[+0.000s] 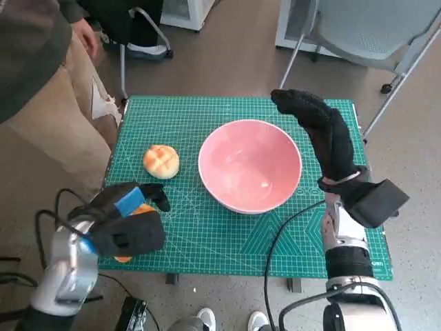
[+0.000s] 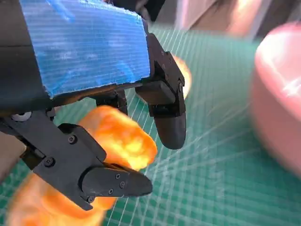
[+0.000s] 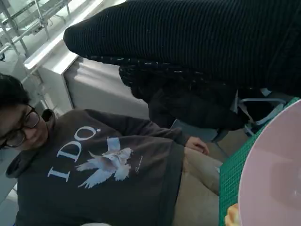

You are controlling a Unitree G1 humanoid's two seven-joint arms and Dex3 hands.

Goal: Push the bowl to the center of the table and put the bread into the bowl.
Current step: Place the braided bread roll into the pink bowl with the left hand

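The pink bowl (image 1: 249, 165) stands near the middle of the green mat (image 1: 207, 234); it also shows as a blur (image 2: 277, 103) and as a rim (image 3: 273, 174). A round bread roll (image 1: 161, 161) (image 2: 184, 75) lies left of the bowl. A longer orange bread (image 1: 124, 258) (image 2: 117, 139) lies at the mat's near left corner, mostly under my left hand (image 1: 127, 222). That hand's fingers (image 2: 169, 127) straddle the bread with a gap showing. My gloved right hand (image 1: 322, 134) is raised to the right of the bowl, holding nothing.
A person in tan trousers (image 1: 48, 117) stands close to the table's left edge, and the same person, in a dark sweatshirt (image 3: 108, 165), shows in the right wrist view. A chair (image 1: 372, 34) stands beyond the far right corner. A black cable (image 1: 282, 234) crosses the mat's near edge.
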